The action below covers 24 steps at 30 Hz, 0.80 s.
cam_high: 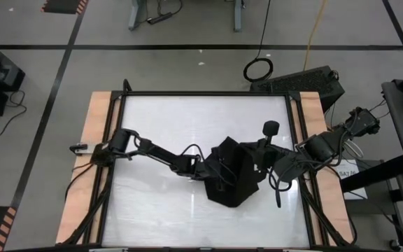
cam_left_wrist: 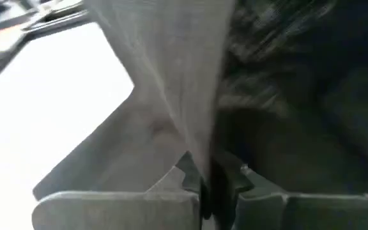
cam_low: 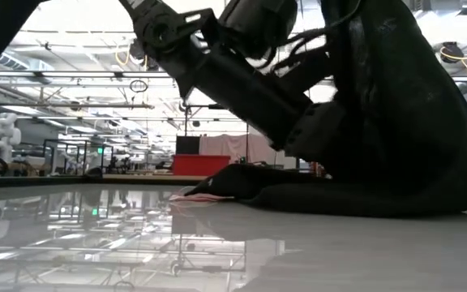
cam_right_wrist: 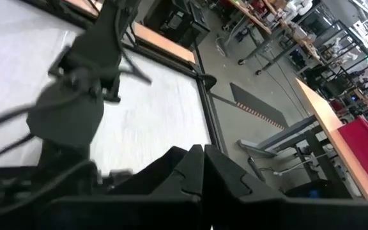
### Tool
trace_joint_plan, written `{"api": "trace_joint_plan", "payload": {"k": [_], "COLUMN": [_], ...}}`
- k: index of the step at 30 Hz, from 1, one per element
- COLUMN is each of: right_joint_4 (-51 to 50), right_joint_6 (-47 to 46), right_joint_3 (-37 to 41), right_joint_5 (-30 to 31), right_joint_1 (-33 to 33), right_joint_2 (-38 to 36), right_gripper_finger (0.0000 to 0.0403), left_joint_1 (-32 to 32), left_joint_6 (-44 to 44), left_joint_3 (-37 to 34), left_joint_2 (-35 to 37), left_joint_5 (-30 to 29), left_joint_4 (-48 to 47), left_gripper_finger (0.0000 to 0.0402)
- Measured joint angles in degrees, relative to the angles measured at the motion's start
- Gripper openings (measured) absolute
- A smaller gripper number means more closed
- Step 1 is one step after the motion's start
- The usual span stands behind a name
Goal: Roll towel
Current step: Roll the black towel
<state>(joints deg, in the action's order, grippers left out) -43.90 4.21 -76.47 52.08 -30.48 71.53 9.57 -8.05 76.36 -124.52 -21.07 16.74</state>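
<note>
The left arm reaches from the table's left side toward the middle, its left gripper (cam_left_wrist: 206, 185) pinched shut on a fold of the towel (cam_high: 233, 175). The right arm bends in from the right side, and its right gripper (cam_right_wrist: 203, 160) is closed, its fingers pressed together.

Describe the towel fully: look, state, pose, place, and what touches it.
The towel is plain black soft cloth, bunched and partly lifted off the white table near its middle, its lower part resting on the surface. The left gripper is shut on a fold of it. The right gripper, shut, holds its lifted upper part.
</note>
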Motion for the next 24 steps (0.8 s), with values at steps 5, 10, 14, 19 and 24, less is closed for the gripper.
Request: {"api": "trace_joint_plan", "payload": {"k": [5,10,14,19,24], "right_joint_4": [-3.44,-8.12,-10.57,-9.98,-4.96], "right_joint_6": [-2.44,-6.14,-8.38,-8.12,-6.10], "right_joint_3": [0.00,0.00,0.00,0.00,-0.05], "right_joint_5": [-2.37,-3.01,-3.85,-4.62,-7.69], "right_joint_1": [-0.25,-1.95,-4.08,-7.41,-10.94], "right_joint_2": [-0.05,-0.20,-0.22,-0.31,-1.45], "right_gripper_finger": [0.0000,0.0000,0.0000,0.0000,0.0000], "left_joint_1": [0.28,2.19,4.53,9.72,17.42], "left_joint_6": [-7.46,-12.29,-11.87,-10.38,-14.19], "left_joint_3": [-0.04,-0.02,0.00,0.00,0.00], "left_joint_2": [6.39,17.81,28.94,42.29,52.00], "left_joint_5": [-12.88,-27.74,-38.65,-48.18,-47.68], "left_joint_4": [-16.18,-32.62,-44.72,-53.60,-53.19], "left_gripper_finger": [0.0005,0.0003,0.0002,0.0001,0.0001]}}
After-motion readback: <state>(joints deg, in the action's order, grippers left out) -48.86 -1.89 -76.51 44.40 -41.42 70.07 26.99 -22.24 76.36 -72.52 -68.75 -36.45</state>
